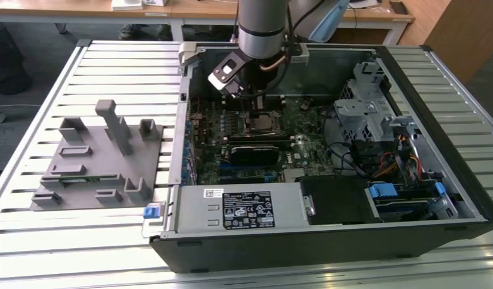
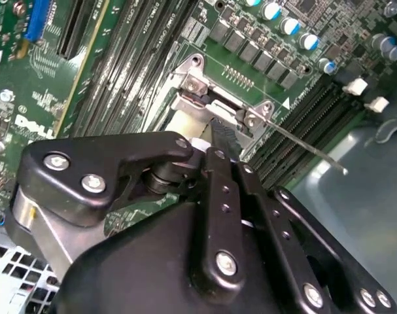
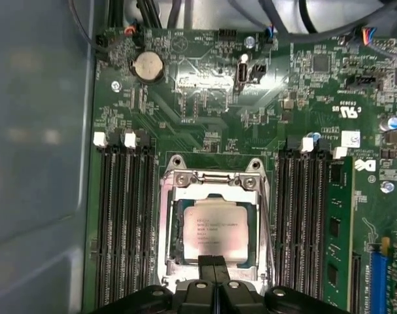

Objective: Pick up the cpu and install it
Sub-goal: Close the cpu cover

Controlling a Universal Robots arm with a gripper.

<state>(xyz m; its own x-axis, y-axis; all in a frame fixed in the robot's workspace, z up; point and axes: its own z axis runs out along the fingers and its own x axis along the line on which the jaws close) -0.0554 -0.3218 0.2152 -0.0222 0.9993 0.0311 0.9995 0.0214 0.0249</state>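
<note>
Slatted metal counter [image 1: 109, 241] carries an open computer case [image 1: 327, 244] lying on its side, with a grey fixture [image 1: 94, 162] toward the exterior view's left. I hang over the motherboard [image 3: 205, 111] in the upper middle of that picture. My end effector [image 3: 213, 267] has its two black fingers pressed together with nothing visible between them, the tips just above one edge of the cpu [image 3: 214, 226]. The cpu lies flat inside the silver socket frame [image 3: 214, 178], between banks of memory slots, one of which holds a green memory stick [image 3: 335, 229].

I judge the cpu light, thin and rigid, with a smooth metal lid that would slip under a loose pinch. I would treat its underside and the socket beneath as delicate, so tilting or dragging risks damage. Two opposite side edges are the place to hold it, though the frame leaves little edge exposed.
</note>
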